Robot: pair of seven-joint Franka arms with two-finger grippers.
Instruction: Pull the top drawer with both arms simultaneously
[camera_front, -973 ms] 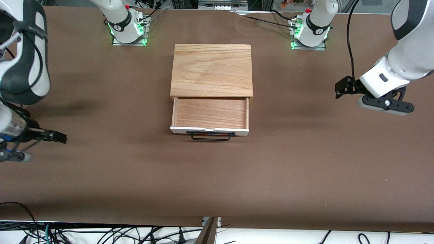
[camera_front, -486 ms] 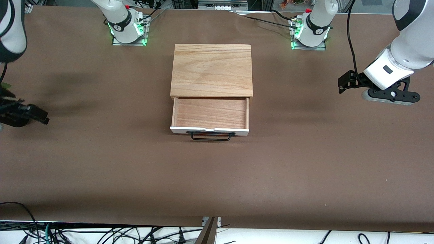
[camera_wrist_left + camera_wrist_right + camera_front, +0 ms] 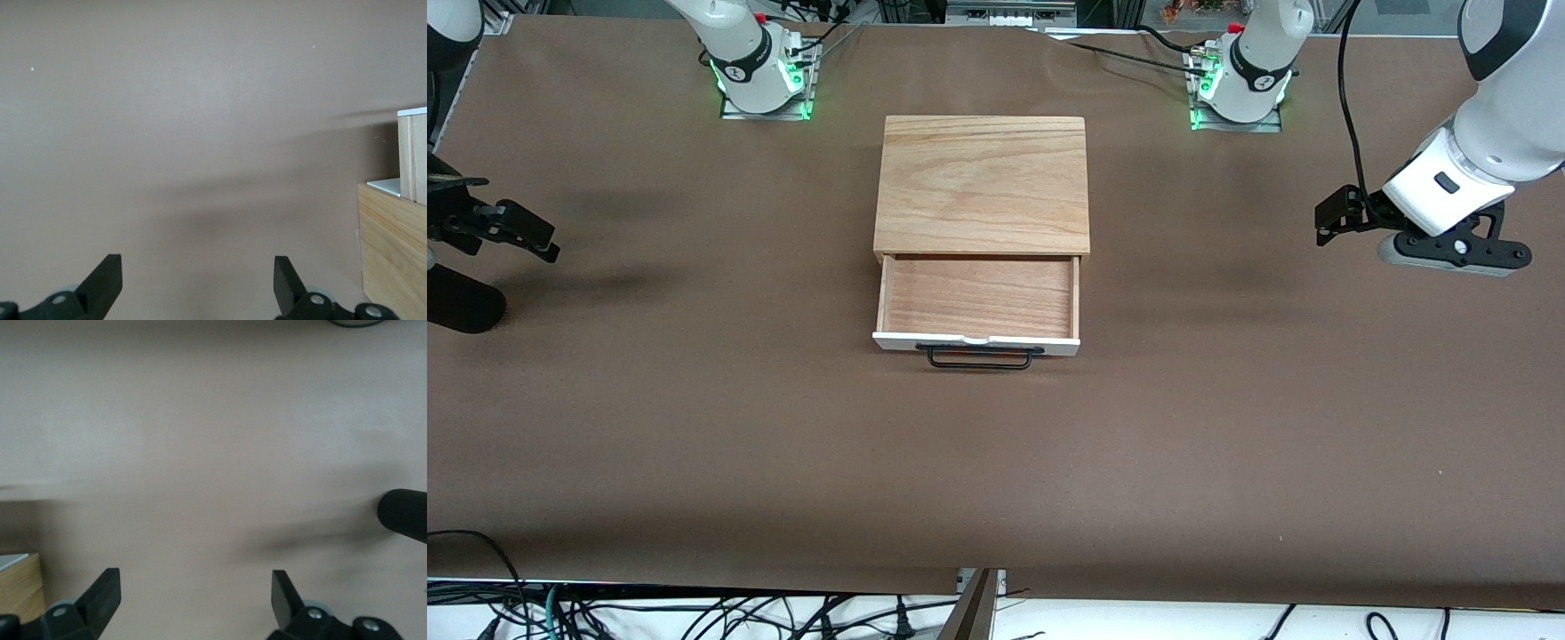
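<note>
Right gripper has swung up toward its table edge; your top drawer sits pulled out mid-table under the oak box. Left gripper hovers near its edge; both spread wide, empty

The right arm is mostly cut off at the front view's edge.

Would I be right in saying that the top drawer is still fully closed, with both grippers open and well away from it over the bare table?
Not quite: the top drawer is pulled open, its reddish-wood inside exposed in the front view. The rest holds: the left gripper and right gripper are open, each over bare table toward its own arm's end.
</note>
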